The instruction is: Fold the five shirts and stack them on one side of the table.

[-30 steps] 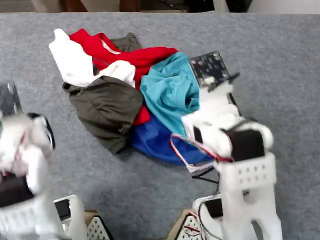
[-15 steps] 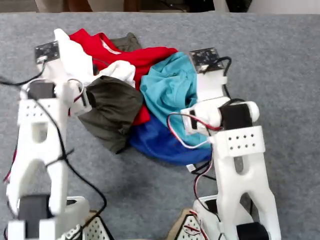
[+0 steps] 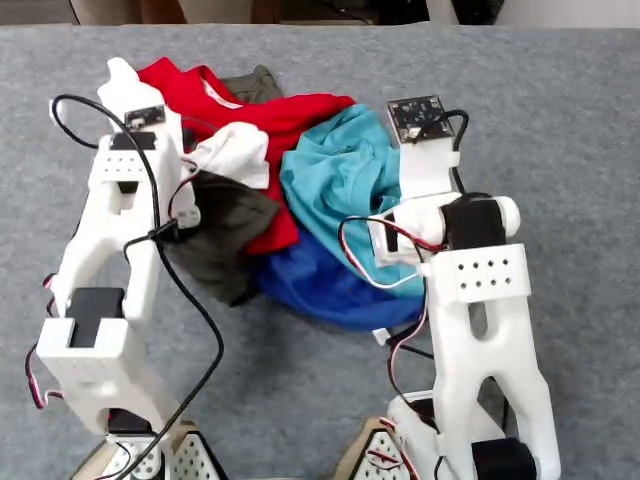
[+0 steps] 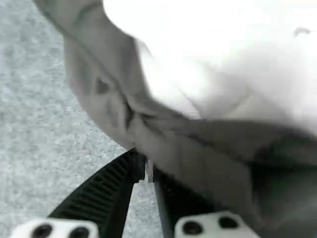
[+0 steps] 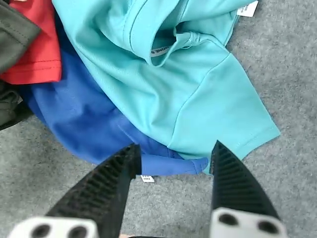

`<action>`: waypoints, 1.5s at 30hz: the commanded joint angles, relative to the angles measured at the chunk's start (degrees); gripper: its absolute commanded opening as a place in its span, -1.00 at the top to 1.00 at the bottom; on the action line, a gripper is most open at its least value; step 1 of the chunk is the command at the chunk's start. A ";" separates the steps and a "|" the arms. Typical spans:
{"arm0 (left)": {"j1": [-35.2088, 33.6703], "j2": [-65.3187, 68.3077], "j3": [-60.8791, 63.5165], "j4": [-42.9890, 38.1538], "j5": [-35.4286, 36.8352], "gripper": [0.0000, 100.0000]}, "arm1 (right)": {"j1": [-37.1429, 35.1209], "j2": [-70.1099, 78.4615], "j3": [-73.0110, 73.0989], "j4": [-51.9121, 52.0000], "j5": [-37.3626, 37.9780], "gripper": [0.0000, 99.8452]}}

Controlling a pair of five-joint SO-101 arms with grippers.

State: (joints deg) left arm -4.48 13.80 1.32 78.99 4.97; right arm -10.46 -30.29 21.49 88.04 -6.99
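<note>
Swung in since a second ago, the left arm [image 3: 110, 230] now stands over the olive shirt [image 3: 225, 225] and white shirt [image 3: 235, 150], across the red shirt [image 3: 270, 115] from the teal shirt [image 3: 340, 180]. All five shirts, with the blue shirt [image 3: 320, 285] under the teal one, lie crumpled on the table [image 3: 560, 120], none folded or stacked. In the left wrist view the left gripper [image 4: 143, 166] has its jaws pressed together at the olive hem, cloth between them or not I cannot tell, while in the right wrist view the right gripper [image 5: 176, 148] hangs spread over the teal shirt's sleeve.
</note>
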 commanded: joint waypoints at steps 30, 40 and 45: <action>-1.58 -35.56 1.49 3.60 9.58 0.44 | 2.51 0.22 3.56 -4.92 -0.44 0.51; 20.13 -23.34 -2.64 -2.99 19.52 0.41 | 19.91 0.22 4.26 -4.66 -0.18 0.51; 24.79 -14.46 -8.00 -3.08 17.14 0.41 | 21.49 0.22 7.78 -5.01 -0.18 0.51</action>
State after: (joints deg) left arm 17.93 -3.34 -1.49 76.88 23.69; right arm 9.93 -30.29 28.35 83.82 -7.08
